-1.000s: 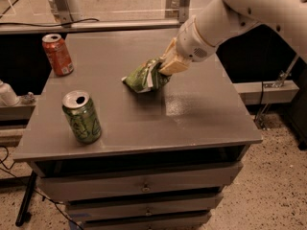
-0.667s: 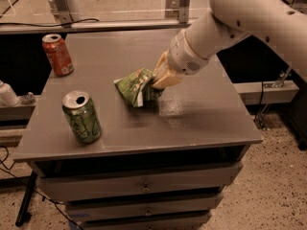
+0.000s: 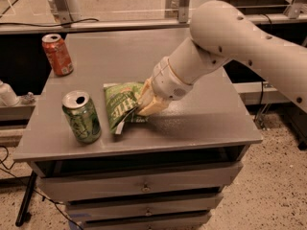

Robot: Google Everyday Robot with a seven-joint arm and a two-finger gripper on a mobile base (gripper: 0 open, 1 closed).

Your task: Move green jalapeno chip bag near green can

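Observation:
The green jalapeno chip bag [image 3: 121, 107] is a crumpled green foil bag with pale lettering. It lies on the grey table top [image 3: 192, 123], just right of the green can [image 3: 82, 117], with a small gap between them. The can stands upright near the front left edge, silver top open. My gripper [image 3: 144, 105] reaches in from the upper right on a thick white arm. Its tan fingers are closed on the bag's right edge, low over the table.
An orange-red soda can [image 3: 57, 54] stands upright at the back left corner of the table. Drawers [image 3: 144, 188] sit below the front edge. A rail with metal posts [image 3: 178, 4] runs behind the table. A speckled floor [image 3: 278, 176] lies to the right.
My gripper has carried the chip bag left and toward the front, from the table's middle down to a spot beside the green can. The cans have not moved.

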